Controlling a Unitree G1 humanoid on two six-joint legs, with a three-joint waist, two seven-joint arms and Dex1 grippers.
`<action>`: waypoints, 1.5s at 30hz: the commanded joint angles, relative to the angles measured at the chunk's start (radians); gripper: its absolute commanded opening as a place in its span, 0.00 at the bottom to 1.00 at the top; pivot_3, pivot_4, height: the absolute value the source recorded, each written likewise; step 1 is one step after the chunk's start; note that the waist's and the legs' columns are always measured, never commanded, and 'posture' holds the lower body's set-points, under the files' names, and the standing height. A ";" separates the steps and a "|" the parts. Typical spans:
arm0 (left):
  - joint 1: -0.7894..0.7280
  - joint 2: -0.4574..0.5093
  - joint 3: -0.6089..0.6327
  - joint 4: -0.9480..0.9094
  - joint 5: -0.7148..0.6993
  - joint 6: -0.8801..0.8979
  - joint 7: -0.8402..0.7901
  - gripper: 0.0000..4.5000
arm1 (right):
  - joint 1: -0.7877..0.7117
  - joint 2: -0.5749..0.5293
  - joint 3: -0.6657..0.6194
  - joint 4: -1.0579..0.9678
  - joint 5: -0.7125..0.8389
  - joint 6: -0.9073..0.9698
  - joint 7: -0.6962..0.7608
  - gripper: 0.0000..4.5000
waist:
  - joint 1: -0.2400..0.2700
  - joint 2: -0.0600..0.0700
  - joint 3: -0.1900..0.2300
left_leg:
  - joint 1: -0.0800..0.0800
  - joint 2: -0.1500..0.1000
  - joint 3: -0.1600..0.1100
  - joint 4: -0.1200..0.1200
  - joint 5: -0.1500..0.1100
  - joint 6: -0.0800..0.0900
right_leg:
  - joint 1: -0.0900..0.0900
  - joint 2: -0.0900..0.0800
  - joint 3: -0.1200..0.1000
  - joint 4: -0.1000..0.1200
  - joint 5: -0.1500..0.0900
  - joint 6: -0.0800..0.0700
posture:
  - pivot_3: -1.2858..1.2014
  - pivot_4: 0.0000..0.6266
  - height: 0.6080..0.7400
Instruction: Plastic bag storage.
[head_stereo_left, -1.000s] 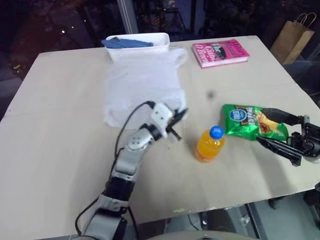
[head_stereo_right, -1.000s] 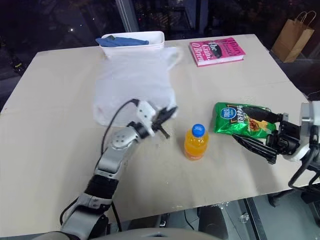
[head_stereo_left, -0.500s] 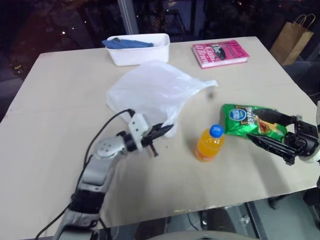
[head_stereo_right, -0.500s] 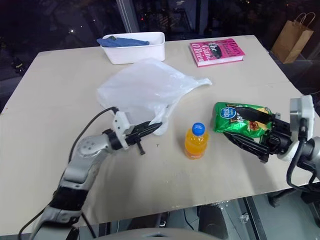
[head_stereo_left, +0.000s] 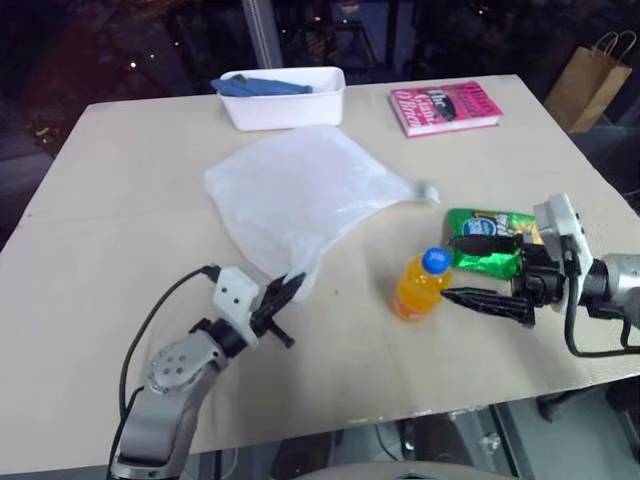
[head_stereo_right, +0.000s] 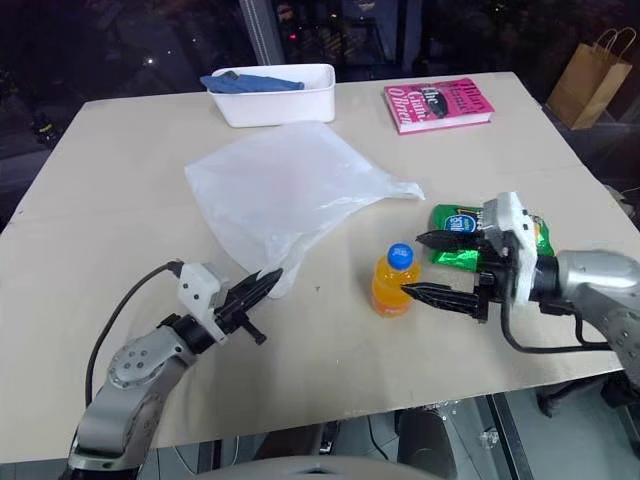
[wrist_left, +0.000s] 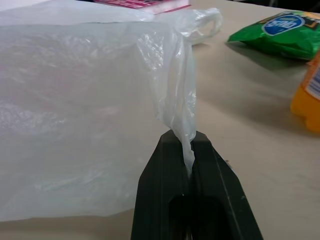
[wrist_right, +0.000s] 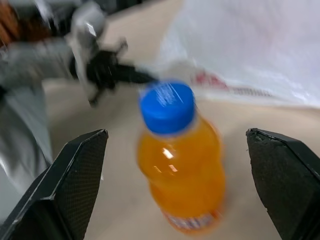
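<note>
Plastic bag (head_stereo_left: 300, 185) lies spread on the tabletop (head_stereo_left: 110, 210) just in front of the white bin (head_stereo_left: 283, 95), and you have one bunched corner of it clamped in the left claw (head_stereo_left: 285, 293). The wrist view shows the film twisted into a thin rope between the closed black fingers (wrist_left: 165, 175), so that grip looks secure. Your right claw (head_stereo_right: 430, 265) stands wide apart, holding nothing, its two fingers flanking the orange juice bottle (head_stereo_left: 420, 287) without touching it. The bottle stands between that claw and the bag; the green chip packet (head_stereo_left: 485, 240) lies behind the claw, further from the bin.

I judge you are at the loading step: one corner is taken, the rest is loose. Next you need to grasp the bottle with the right claw and bring it to the bag. Close the right claw gently on the bottle, because a knock could tip it. Keep the left grip tight while you reach.
</note>
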 joint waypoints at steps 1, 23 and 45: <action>-0.007 -0.004 -0.007 -0.042 0.012 -0.019 0.015 0.02 | -0.041 -0.030 0.042 0.013 -0.052 -0.005 0.059 1.00 | -0.003 0.000 0.000 | 0.000 0.000 0.000 0.000 0.000 0.000 | 0.000 0.000 0.000 0.000 0.000 0.000 | 0.52 0.24 1.00; -0.022 -0.002 -0.017 -0.017 0.013 -0.036 0.020 0.00 | -0.156 0.135 0.158 0.036 -0.174 0.030 -0.009 0.58 | -0.004 0.000 0.000 | -0.001 0.000 0.000 0.000 0.000 -0.001 | -0.001 0.000 0.000 0.000 0.000 0.000 | 0.52 0.24 1.00; -0.046 -0.135 0.043 -0.178 -0.303 0.053 0.103 0.00 | -0.574 0.971 -0.318 0.558 0.282 0.457 -1.100 0.58 | -0.015 0.002 0.000 | -0.008 -0.003 0.002 -0.003 0.003 -0.006 | -0.014 0.000 0.004 0.003 0.001 -0.001 | 0.52 0.24 1.00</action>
